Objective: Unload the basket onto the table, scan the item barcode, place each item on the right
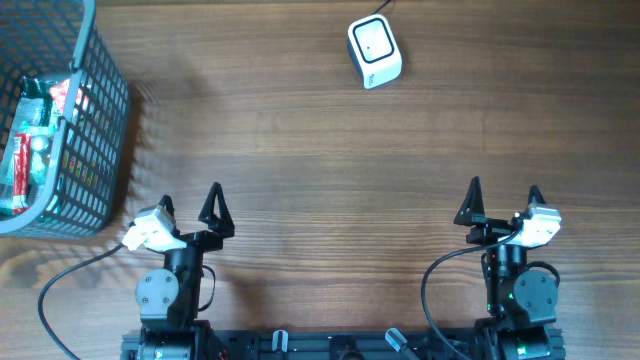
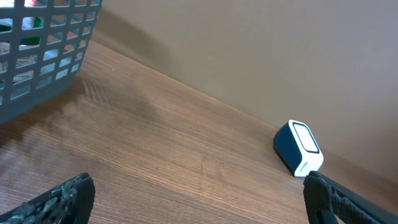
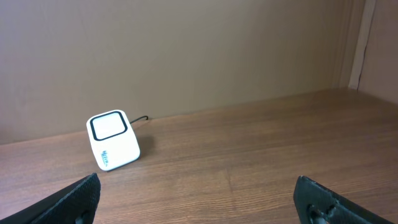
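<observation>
A white barcode scanner (image 1: 374, 52) with a dark-framed window stands at the far middle of the wooden table; it also shows as the scanner (image 2: 298, 148) in the left wrist view and the scanner (image 3: 112, 139) in the right wrist view. Packaged items (image 1: 30, 140) in red, green and white lie inside the basket; no barcode can be made out. My left gripper (image 1: 190, 207) rests open near the front left. My right gripper (image 1: 503, 201) rests open near the front right. Nothing sits between either pair of fingers.
A grey-blue plastic basket (image 1: 95, 120) stands at the far left edge, also seen as the basket (image 2: 43, 56) in the left wrist view. A cable runs from the scanner off the back edge. A beige wall (image 3: 186, 50) rises behind the table.
</observation>
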